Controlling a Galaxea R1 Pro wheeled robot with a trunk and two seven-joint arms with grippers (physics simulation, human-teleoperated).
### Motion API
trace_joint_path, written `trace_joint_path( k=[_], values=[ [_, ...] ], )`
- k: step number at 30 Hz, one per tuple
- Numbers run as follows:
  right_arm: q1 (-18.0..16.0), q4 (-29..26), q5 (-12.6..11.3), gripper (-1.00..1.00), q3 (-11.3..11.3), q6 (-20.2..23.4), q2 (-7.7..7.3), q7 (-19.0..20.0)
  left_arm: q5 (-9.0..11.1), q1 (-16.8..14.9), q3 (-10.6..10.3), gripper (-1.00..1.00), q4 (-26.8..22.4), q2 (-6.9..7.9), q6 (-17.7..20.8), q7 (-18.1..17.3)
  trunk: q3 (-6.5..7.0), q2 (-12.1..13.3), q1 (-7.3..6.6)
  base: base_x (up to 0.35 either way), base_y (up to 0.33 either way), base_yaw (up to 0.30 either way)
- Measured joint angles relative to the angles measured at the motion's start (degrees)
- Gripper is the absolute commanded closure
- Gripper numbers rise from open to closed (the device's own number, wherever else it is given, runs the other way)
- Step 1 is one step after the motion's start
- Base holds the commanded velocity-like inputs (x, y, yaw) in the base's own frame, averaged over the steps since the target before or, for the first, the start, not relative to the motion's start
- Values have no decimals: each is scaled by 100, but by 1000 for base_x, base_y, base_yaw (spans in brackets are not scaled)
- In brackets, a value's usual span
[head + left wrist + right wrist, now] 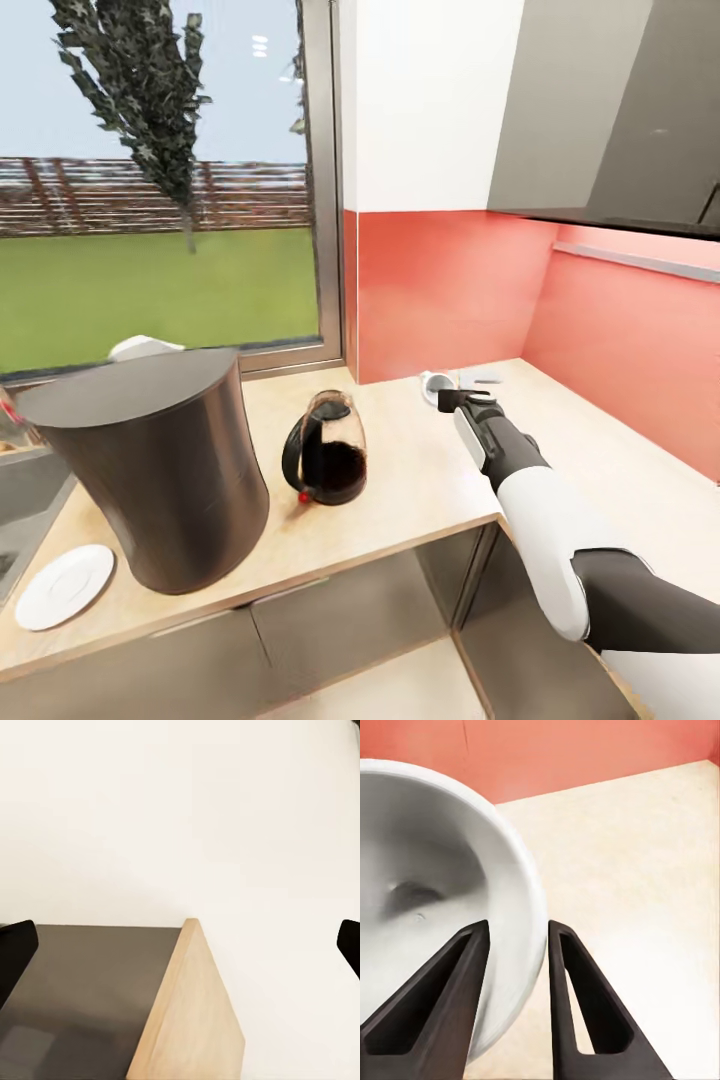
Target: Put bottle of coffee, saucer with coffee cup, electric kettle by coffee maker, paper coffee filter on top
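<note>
Your right gripper (516, 945): fingers narrow, straddling the coffee cup (435, 892) rim, one inside, one outside. Left fingers (15, 952): wide.

Bright, even daylight fills the head view, coming from the large window (160, 180) at the back left. Shadows are soft: a faint dark patch lies on the tabletop (420, 480) under the electric kettle (325, 448) and around the base of the coffee maker (160, 470). The wide lens bends straight lines toward the edges, so the window frame leans. The left wrist view is washed out to near white. In the right wrist view the coffee cup (435, 885) looks slightly soft and smoothly shaded.
</note>
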Motion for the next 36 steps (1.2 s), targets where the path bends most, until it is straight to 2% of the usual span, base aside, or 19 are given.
trace_joint_path(
  k=[25, 36],
  values=[
    [0, 0, 2, 100, 0, 0, -1, 0, 6, -7, 0, -100, -12, -5, -4, 0, 1, 0, 0, -337, -3, 2],
    [0, 2, 4, 100, 0, -1, -1, -1, 16, -15, 1, -100, -17, 0, -12, 8, 75, -1, 0, -337, -69, 77]
  ],
)
